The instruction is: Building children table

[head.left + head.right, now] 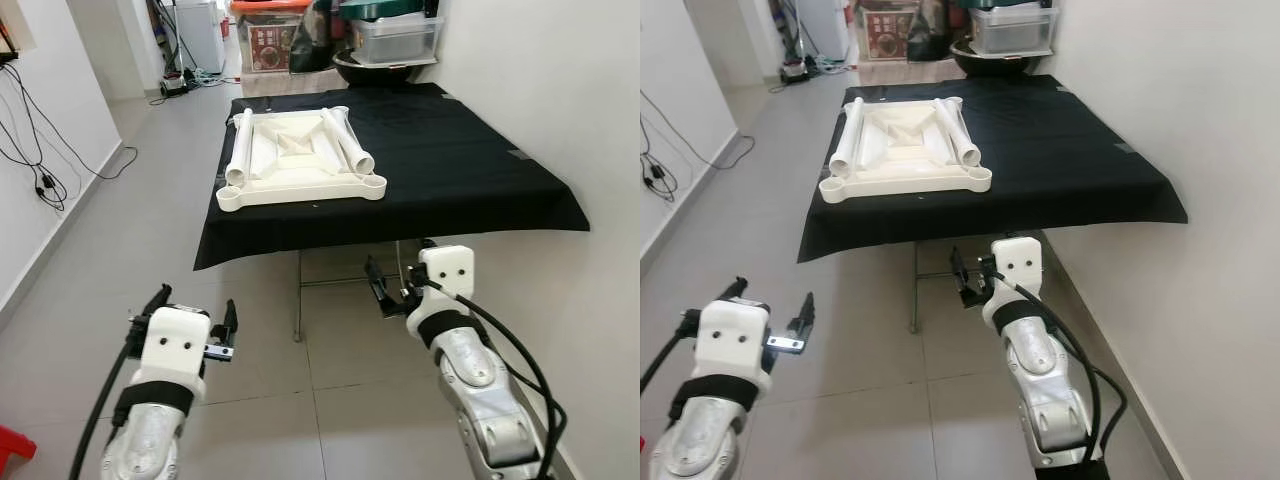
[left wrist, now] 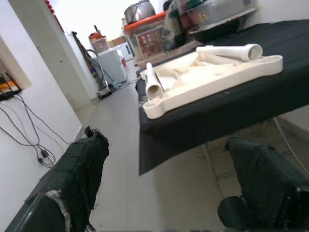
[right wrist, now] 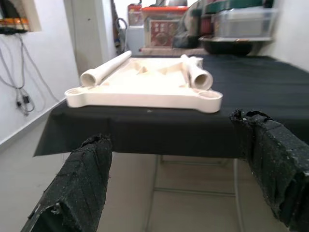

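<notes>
Both grippers' jaws wide open, holding nothing.

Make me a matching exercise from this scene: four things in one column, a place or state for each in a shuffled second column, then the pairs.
Things:
1. tabletop
2. left leg tube
3. black cloth
4. left tool

Places or states:
A. covers the work table
B. open, above the floor short of the table
C. lies upside down on the cloth
D. rests along one side of the upturned top

Pairs: 1-C, 2-D, 3-A, 4-B
</notes>
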{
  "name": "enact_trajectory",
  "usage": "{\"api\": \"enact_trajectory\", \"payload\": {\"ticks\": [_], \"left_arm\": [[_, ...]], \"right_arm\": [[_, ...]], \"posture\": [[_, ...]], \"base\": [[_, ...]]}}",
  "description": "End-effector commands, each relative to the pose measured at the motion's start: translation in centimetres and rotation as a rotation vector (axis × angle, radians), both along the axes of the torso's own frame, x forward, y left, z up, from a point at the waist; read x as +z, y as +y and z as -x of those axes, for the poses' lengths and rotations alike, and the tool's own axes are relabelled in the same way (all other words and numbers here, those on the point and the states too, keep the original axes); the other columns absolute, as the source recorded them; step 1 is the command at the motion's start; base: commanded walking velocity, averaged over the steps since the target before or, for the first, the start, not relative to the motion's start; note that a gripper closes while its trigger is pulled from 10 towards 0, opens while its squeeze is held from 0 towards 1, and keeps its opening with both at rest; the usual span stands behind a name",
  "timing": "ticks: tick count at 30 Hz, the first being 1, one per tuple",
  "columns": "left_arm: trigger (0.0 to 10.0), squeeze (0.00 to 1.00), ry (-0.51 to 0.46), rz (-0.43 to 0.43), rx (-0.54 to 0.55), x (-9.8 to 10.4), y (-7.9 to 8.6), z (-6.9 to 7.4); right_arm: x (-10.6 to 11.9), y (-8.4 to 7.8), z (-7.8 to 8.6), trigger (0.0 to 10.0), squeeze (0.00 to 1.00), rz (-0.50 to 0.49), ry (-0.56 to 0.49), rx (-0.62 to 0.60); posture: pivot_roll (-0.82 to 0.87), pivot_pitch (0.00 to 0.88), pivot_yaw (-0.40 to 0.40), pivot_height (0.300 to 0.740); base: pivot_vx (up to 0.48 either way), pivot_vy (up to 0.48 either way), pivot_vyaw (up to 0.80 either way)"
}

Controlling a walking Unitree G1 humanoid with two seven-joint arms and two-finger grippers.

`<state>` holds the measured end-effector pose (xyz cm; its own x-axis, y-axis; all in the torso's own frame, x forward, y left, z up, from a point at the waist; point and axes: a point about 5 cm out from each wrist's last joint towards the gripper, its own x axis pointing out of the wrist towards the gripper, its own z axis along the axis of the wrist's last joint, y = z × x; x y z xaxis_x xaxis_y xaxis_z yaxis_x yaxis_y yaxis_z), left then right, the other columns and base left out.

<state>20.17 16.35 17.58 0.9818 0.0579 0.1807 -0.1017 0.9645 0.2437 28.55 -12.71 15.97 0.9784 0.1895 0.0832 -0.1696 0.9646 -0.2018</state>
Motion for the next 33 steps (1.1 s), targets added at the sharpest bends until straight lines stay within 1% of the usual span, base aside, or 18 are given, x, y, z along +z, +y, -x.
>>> {"api": "enact_trajectory", "payload": {"ticks": [1,2,3,4,5,6,7,8,10,12,15,19,25,26,29,32,33], "left_arm": [[10.0,0.00,0.000,-0.006,-0.001,0.1,0.4,0.1],[10.0,0.00,-0.014,0.014,0.010,0.2,0.7,0.1],[10.0,0.00,-0.036,0.061,0.026,0.5,0.9,-0.2],[10.0,0.00,-0.036,0.061,0.026,0.5,0.9,-0.2],[10.0,0.00,-0.050,0.093,0.037,0.7,1.1,-0.3],[10.0,0.00,-0.050,0.093,0.037,0.7,1.1,-0.3],[10.0,0.00,-0.067,0.110,0.031,1.0,0.8,-0.5],[10.0,0.00,-0.067,0.110,0.031,1.0,0.8,-0.5],[10.0,0.00,-0.079,0.133,0.016,1.2,0.2,-0.8],[10.0,0.00,-0.081,0.141,0.014,1.2,0.1,-0.9],[10.0,0.00,-0.087,0.154,0.012,1.5,0.3,-1.1],[10.0,0.00,-0.095,0.145,0.001,1.8,0.5,-1.5],[10.0,0.00,-0.103,0.150,-0.002,1.9,0.4,-1.7],[10.0,0.00,-0.105,0.156,-0.013,2.0,0.0,-1.9],[10.0,0.00,-0.106,0.160,-0.023,2.0,-0.4,-2.0],[10.0,0.00,-0.105,0.161,-0.023,1.9,-0.3,-2.1],[10.0,0.00,-0.099,0.163,-0.015,1.9,-0.1,-2.0]], "right_arm": [[0.2,0.4,-0.2,10.0,0.00,-0.005,-0.012,0.012],[0.3,0.6,-0.2,10.0,0.00,-0.012,-0.020,0.015],[0.6,0.5,-0.4,10.0,0.00,-0.011,-0.030,0.018],[0.6,0.5,-0.4,10.0,0.00,-0.011,-0.030,0.018],[0.8,0.4,-0.5,10.0,0.00,-0.008,-0.036,0.019],[0.8,0.4,-0.5,10.0,0.00,-0.008,-0.036,0.019],[1.0,0.1,-0.6,10.0,0.00,-0.009,-0.035,0.013],[1.0,0.1,-0.6,10.0,0.00,-0.009,-0.035,0.013],[1.0,-0.4,-0.9,10.0,0.00,-0.018,-0.019,0.010],[0.9,-0.4,-1.1,10.0,0.00,-0.026,-0.010,0.008],[0.9,0.2,-1.1,10.0,0.00,-0.023,-0.012,0.025],[0.8,0.5,-1.2,10.0,0.00,-0.018,0.004,0.041],[0.4,0.2,-1.5,10.0,0.00,-0.025,0.033,0.035],[0.5,0.2,-1.7,10.0,0.00,-0.035,0.046,0.031],[0.4,0.1,-1.8,10.0,0.00,-0.055,0.064,0.041],[0.2,0.1,-1.9,10.0,0.00,-0.051,0.078,0.038],[0.1,0.0,-1.9,10.0,0.00,-0.069,0.093,0.034]], "posture": [[0.02,0.000,0.014,0.740],[0.02,0.000,0.014,0.740],[0.01,0.000,0.011,0.740],[0.01,0.000,0.011,0.740],[0.01,0.000,0.011,0.740],[0.01,0.000,0.011,0.740],[0.01,0.000,0.005,0.740],[0.01,0.000,0.005,0.740],[0.01,0.000,0.000,0.740],[0.01,0.000,0.000,0.740],[0.02,0.000,0.001,0.740],[0.02,0.000,0.000,0.740],[0.02,0.000,-0.005,0.740],[0.01,0.000,-0.003,0.740],[0.02,0.000,-0.002,0.740],[0.02,0.000,-0.002,0.740],[0.01,0.000,0.001,0.740]], "base": [[0.000,0.000,0.00],[0.247,0.000,0.00],[0.349,0.000,0.00],[0.349,0.000,0.00],[0.349,0.000,0.00],[0.349,0.000,0.00],[0.480,0.000,0.00],[0.480,0.000,0.00],[0.480,0.000,0.00],[0.480,0.000,0.00],[0.480,0.000,0.00],[0.480,0.000,0.00],[0.480,0.000,0.00],[0.480,0.000,0.00],[0.480,0.000,0.00],[0.480,0.000,0.00],[0.480,0.000,0.00]]}}
